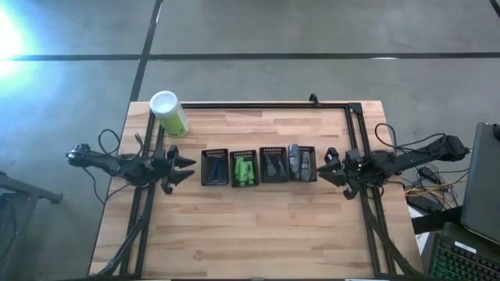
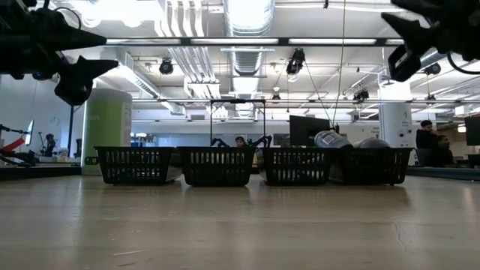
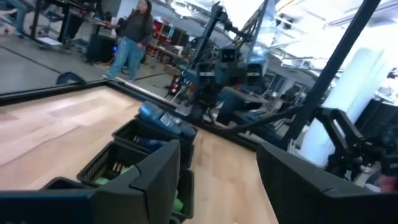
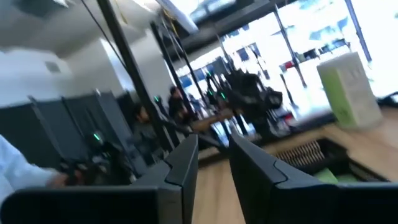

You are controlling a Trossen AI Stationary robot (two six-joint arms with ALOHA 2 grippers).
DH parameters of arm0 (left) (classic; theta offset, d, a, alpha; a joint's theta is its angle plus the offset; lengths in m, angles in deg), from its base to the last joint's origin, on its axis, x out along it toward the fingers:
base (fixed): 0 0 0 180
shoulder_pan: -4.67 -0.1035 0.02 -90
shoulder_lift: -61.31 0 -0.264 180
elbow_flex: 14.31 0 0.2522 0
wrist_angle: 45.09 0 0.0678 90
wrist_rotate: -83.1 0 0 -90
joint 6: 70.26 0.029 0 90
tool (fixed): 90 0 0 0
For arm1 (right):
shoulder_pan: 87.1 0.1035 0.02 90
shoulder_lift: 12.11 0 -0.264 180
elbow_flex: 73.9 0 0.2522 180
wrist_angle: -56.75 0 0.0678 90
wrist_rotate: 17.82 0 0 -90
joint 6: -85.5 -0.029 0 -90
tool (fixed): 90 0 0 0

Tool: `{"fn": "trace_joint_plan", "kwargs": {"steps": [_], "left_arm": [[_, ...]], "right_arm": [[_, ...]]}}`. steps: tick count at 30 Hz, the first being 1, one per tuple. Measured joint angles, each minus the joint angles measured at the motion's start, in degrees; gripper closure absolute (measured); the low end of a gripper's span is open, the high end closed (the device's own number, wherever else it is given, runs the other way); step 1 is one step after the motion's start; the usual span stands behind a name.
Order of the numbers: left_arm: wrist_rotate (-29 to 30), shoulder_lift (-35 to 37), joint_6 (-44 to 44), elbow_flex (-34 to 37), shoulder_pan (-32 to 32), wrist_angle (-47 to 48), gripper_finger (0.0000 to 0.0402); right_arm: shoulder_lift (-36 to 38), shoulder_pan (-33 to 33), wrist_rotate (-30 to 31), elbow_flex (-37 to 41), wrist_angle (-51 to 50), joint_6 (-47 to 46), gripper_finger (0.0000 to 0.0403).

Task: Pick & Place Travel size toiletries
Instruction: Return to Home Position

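Four black mesh trays stand in a row mid-table. From the left they hold thin dark razors (image 1: 215, 166), bright green packets (image 1: 244, 170), dark flat packets (image 1: 273, 164) and grey tubes (image 1: 295, 160). One grey tube (image 2: 334, 139) sticks up above its tray's rim. My left gripper (image 1: 192, 168) hovers open just left of the row, well above the table (image 2: 109, 51); its fingers frame the trays (image 3: 217, 155). My right gripper (image 1: 326, 165) hovers just right of the row, also raised (image 2: 390, 41), open by a narrow gap (image 4: 213, 143). Neither holds anything.
A tall green canister with a white cap (image 1: 169, 113) stands at the far left of the table, behind my left gripper. A black frame rail (image 1: 266, 104) runs along the far edge. A laptop (image 1: 480, 179) sits off the right side. The near half is bare wood (image 1: 258, 234).
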Motion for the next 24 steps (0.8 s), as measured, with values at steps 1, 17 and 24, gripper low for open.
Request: {"fn": "trace_joint_plan", "kwargs": {"steps": [1,17,24], "left_arm": [[0.0,0.0,0.1,0.0,0.0,0.2,0.0184],[0.0,-0.5,0.1,0.1,0.0,0.7,0.0184],[-0.4,1.0,0.0,0.1,-3.4,0.6,0.0184]], "right_arm": [[-0.2,0.0,0.1,0.0,-1.2,0.0,0.0318],[-1.2,0.0,0.6,0.0,-10.8,-1.9,0.0349],[-1.2,0.0,0.6,0.0,-11.1,-1.9,0.0328]]}}
